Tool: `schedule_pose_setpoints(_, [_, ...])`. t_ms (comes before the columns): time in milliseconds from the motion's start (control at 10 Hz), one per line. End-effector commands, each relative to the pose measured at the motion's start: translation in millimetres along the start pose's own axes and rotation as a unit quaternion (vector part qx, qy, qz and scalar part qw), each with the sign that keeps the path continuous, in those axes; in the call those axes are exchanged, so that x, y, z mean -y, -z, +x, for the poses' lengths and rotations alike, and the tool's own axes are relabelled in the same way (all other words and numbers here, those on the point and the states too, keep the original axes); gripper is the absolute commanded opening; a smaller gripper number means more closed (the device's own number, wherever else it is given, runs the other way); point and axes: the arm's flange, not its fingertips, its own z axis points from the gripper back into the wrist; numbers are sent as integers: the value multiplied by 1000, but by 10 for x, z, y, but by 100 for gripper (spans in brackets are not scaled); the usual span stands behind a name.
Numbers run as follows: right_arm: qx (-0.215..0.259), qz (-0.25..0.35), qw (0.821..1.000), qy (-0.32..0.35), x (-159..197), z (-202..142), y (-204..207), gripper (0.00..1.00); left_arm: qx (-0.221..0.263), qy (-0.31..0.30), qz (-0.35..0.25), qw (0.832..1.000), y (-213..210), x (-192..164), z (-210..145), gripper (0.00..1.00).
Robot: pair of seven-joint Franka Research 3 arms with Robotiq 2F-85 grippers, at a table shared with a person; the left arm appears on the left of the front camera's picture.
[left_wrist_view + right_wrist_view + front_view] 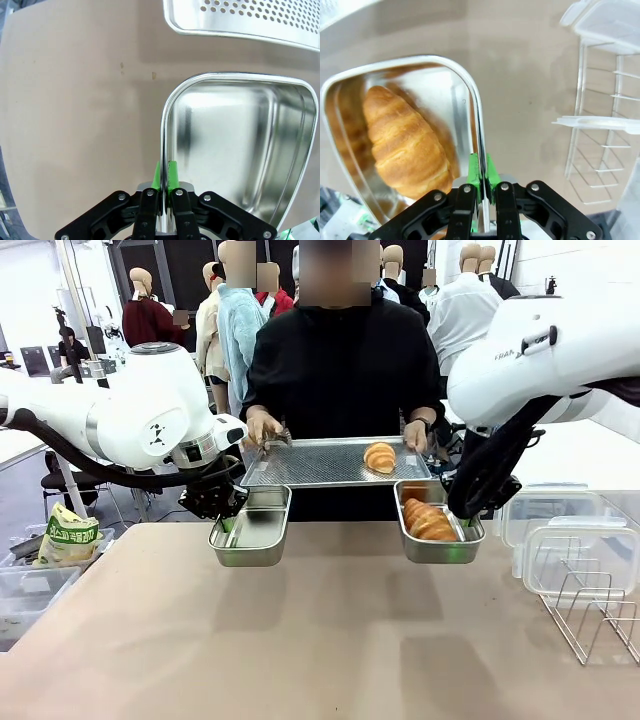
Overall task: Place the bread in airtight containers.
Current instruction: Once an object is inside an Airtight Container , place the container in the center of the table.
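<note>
Arms down-tilted; left end effector (165,174) clamped on empty pan (227,150), right end effector (480,167) on croissant pan (439,82).

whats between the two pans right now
Nothing: in the front view the stretch of table between the empty pan and the croissant pan is bare. The tray is farther back.
</note>
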Motion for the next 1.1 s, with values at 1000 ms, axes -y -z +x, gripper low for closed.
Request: schedule_pose_setpoints(1000, [-42, -9, 999, -31, 144, 68, 1438, 0, 5, -1, -1, 1000, -26, -3, 16, 0])
